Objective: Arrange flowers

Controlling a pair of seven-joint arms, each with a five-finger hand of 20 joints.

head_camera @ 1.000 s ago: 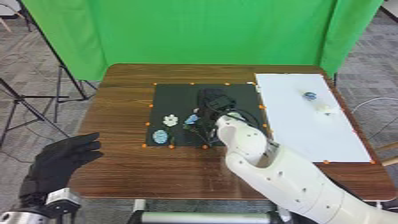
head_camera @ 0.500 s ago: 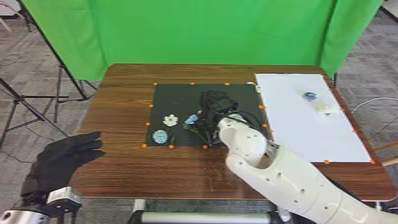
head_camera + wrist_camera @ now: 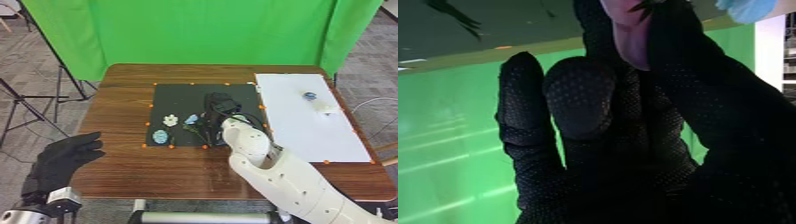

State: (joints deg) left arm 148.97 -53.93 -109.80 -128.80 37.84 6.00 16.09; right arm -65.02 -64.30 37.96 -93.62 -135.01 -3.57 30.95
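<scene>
Arrangement in progress: right hand is over the black mat on the desk, toward the mat's right side. Wrist view shows a pink bloom clamped between the thumb and fingers; a light-blue bloom lies close by the thumb. Already on the mat, left of this hand: a white flower, a pale-blue flower beside it, and a rounded blue bloom nearer the robot. On the white sheet: a small blue flower and a cream flower. Left hand is off the desk's left side, fingers extended, holding nothing. Step in hand, as judged: setting the pink bloom into the group. Next move calls for settling it at its spot, parting the fingers gently, then lifting clear without dragging neighbouring stems. Two flowers on the sheet probably remain to be fetched.
</scene>
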